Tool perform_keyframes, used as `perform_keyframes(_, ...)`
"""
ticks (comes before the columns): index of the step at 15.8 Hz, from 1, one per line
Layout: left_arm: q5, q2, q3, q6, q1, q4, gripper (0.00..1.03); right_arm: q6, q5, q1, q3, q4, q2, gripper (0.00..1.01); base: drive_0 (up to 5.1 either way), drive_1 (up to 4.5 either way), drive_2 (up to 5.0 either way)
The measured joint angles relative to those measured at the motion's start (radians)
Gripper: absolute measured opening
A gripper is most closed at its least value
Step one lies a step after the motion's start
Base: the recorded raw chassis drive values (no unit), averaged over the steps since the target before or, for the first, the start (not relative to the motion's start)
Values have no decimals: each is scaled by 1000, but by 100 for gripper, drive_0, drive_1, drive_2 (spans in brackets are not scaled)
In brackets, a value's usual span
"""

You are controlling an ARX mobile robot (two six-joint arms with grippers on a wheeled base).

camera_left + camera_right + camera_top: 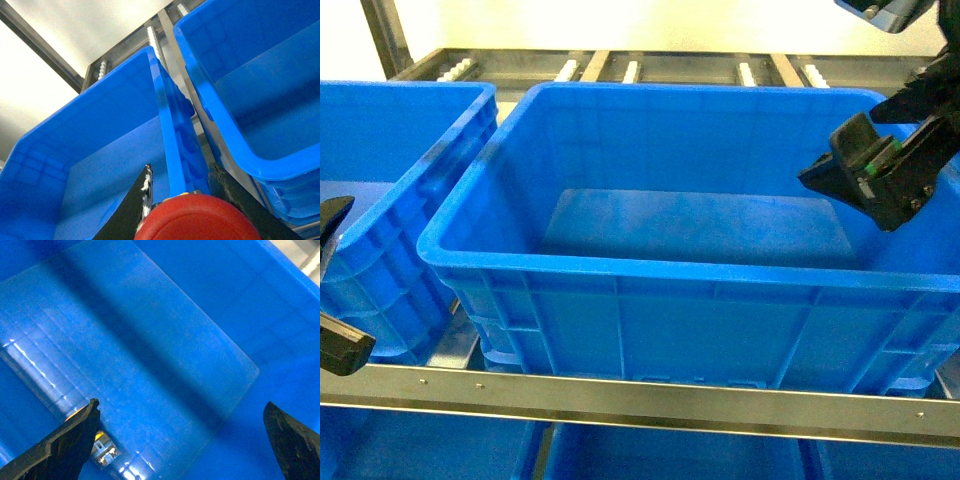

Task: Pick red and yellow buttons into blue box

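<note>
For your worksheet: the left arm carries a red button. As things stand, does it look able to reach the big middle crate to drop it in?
Probably yes. The left gripper holds the red button near the blue box, whose top is open.

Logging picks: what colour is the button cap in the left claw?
Red cap, clearest in the left wrist view.

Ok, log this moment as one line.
left claw: shut on red button | right claw: open over blue box | yellow button: in box
</note>
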Motion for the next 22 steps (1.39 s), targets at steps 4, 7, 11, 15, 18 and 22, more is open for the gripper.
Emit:
perform_keyframes(4,0,0,0,0,0,-1,29,23,-61,-142,-123,-20,-216,98,0,0,0)
perform_keyframes(7,0,0,0,0,0,-1,29,27,-132,-282,-242,-58,-383,98,0,0,0)
perform_keyframes(11,0,0,0,0,0,0,29,21,-203,-418,-350,-112,-543,98,0,0,0)
perform_keyframes(15,10,0,9,0,0,-33,29,4,-196,-418,-356,-114,-523,98,0,0,0)
perform_keyframes(18,66,37,171,8,-9,-235,29,4,-196,-418,-356,-114,-523,98,0,0,0)
perform_keyframes(22,102,151,398,11,-19,-376,29,4,-196,-418,-356,-115,-523,98,0,0,0)
